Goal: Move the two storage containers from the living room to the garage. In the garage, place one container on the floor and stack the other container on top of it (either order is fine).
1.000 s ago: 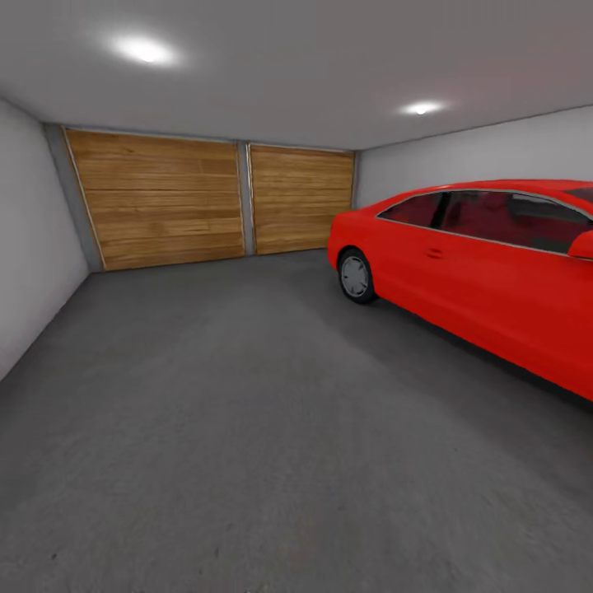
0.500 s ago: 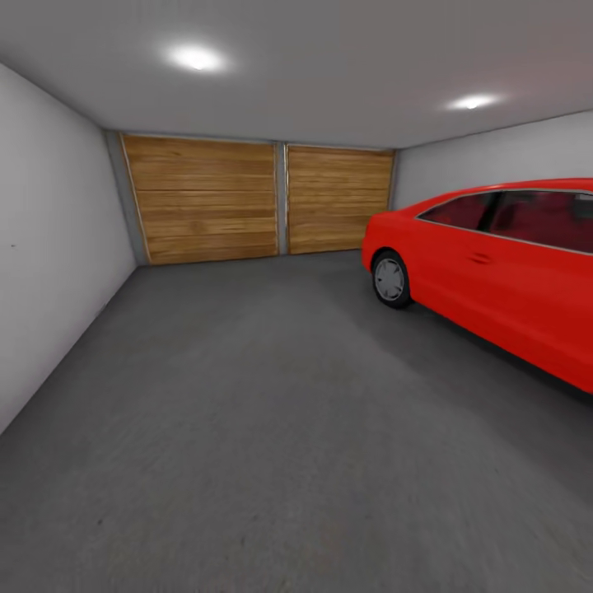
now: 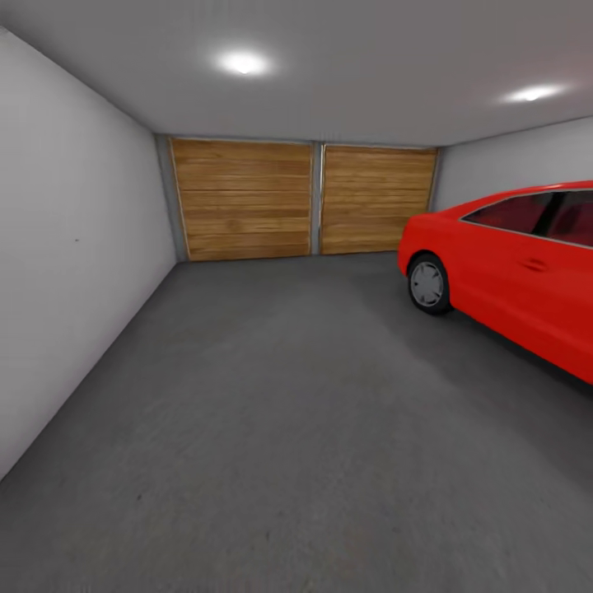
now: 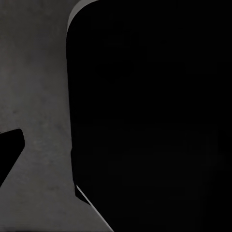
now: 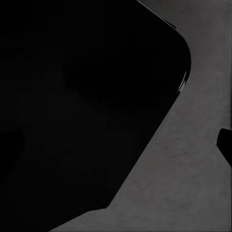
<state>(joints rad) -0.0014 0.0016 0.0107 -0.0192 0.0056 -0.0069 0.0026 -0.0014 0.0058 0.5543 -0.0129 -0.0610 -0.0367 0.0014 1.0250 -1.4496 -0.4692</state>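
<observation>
I am in the garage, looking over its dark grey concrete floor (image 3: pixel 313 395). The two storage containers are out of view, and so is the living room. In the left wrist view a big black rounded shape (image 4: pixel 154 116) covers most of the grey floor (image 4: pixel 38 96), and a dark tip (image 4: pixel 9 150) pokes in at the edge. The right wrist view has a similar black mass (image 5: pixel 82 106) over the floor (image 5: pixel 193 183), with a small dark tip (image 5: pixel 224 145) at the border. Neither pair of jaws shows well enough to judge.
A red coupe (image 3: pixel 527 272) stands along the right side. Two wood-panelled doors (image 3: pixel 247 198) close the far end. A plain grey-white wall (image 3: pixel 74 247) runs down the left. Open concrete lies between wall and car.
The whole head picture has slid to the right, so the camera has turned left. More of the left wall and less of the car now show.
</observation>
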